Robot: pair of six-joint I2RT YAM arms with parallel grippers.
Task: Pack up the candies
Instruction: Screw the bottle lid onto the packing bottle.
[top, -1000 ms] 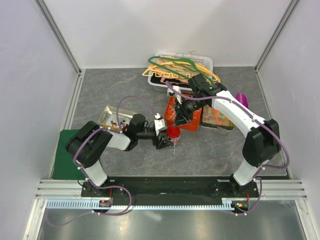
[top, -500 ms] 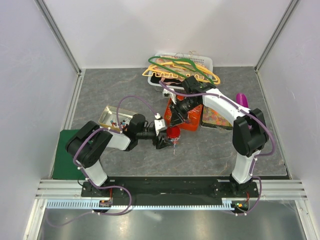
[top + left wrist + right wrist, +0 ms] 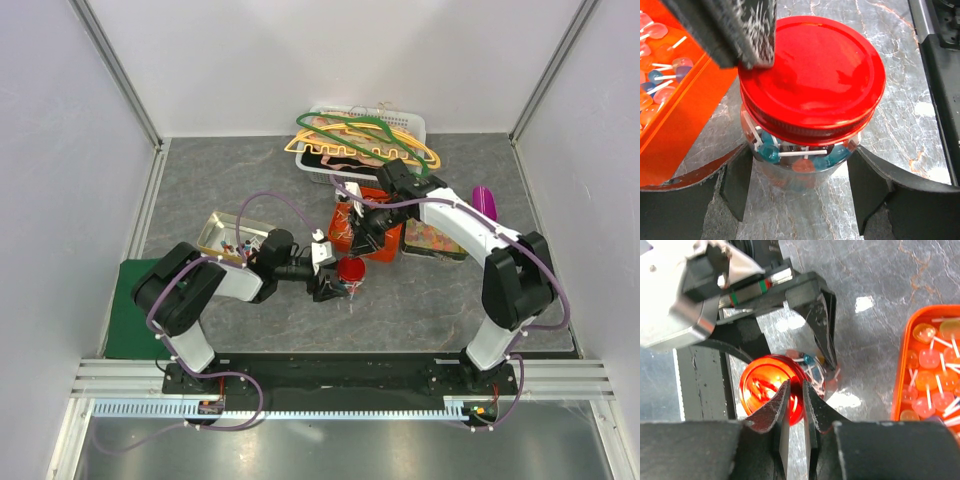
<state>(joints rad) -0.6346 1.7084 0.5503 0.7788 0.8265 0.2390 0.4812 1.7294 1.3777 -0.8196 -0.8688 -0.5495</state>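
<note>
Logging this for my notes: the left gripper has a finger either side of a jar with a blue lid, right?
No, the lid is red, not blue; the left wrist view shows it. The left gripper does have a finger either side of the jar.

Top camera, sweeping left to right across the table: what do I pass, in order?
Green mat → metal tray → red-lidded jar → patterned box → purple object.
</note>
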